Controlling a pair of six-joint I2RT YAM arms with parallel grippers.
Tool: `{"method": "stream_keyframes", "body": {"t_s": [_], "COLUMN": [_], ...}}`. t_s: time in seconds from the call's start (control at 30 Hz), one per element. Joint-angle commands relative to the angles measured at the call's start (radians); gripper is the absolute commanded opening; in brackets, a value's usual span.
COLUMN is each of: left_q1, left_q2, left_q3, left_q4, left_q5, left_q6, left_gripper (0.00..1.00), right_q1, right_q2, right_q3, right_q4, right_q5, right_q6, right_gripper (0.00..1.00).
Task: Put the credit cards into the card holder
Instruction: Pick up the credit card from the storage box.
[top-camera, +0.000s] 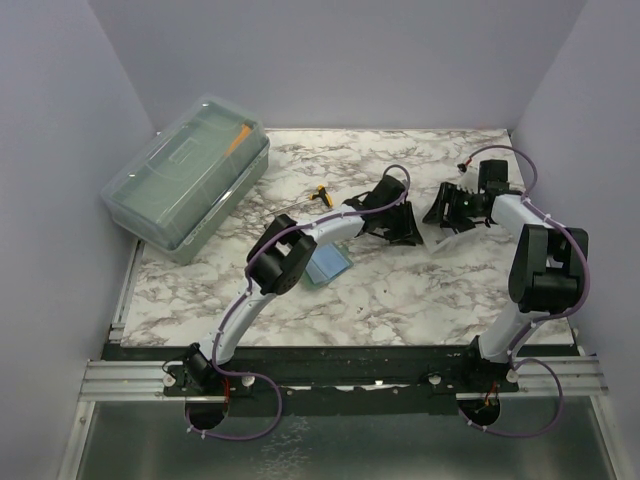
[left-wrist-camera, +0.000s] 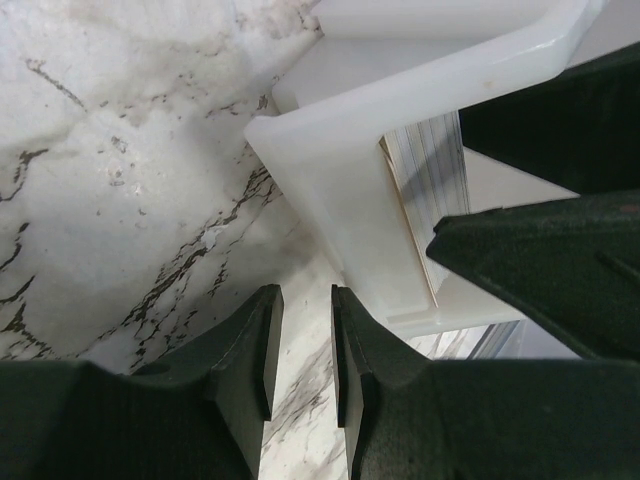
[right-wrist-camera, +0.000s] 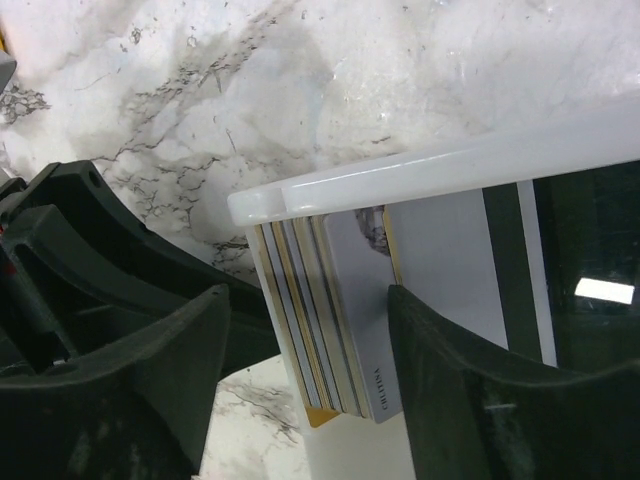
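White plastic tray (right-wrist-camera: 440, 170) holds our credit cards (right-wrist-camera: 330, 300) stacked on edge, our right gripper (right-wrist-camera: 310, 390) spread wide around them, our left gripper (left-wrist-camera: 300, 350) nearly closed outside, so several may lift together, the card holder (top-camera: 328, 266) waiting well apart on marble-patterned table (top-camera: 400, 300) between pale walls.

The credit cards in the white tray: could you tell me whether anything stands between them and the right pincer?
Nothing visible does. The open right pincer straddles the stack of credit cards, one finger against the top card. The rim of the white tray lies beyond the stack, not between.
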Motion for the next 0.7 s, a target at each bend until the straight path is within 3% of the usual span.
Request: {"method": "stream_keyframes", "body": {"t_s": [0.0,0.13,0.27,0.67], "left_q1": [-0.006,-0.003,-0.004,0.002], "left_q2": [0.047,0.054,0.053,0.063], "left_q3": [0.050,0.058,0.057,0.059], "left_q4": [-0.001,-0.001,-0.001,-0.001], "left_q5": [0.021,0.029,0.039,0.059], "left_q6": [0.012,0.011,0.013,0.015], "left_gripper": [0.33,0.33,0.33,0.33], "right_q1": [0.007,0.008,0.008,0.009], "right_q2": [-0.028,-0.049,-0.038,-0.076], "right_q3": [-0.034,-0.044,-0.026,-0.042], "right_q4": [-0.043,-0.045,-0.060,-0.069], "right_q5": [-0.089,-0.056,-0.017,-0.033], "right_q6": [0.019,0.025,0.018,0.038], "right_gripper": [0.59,0.56,0.59,0.34]}}
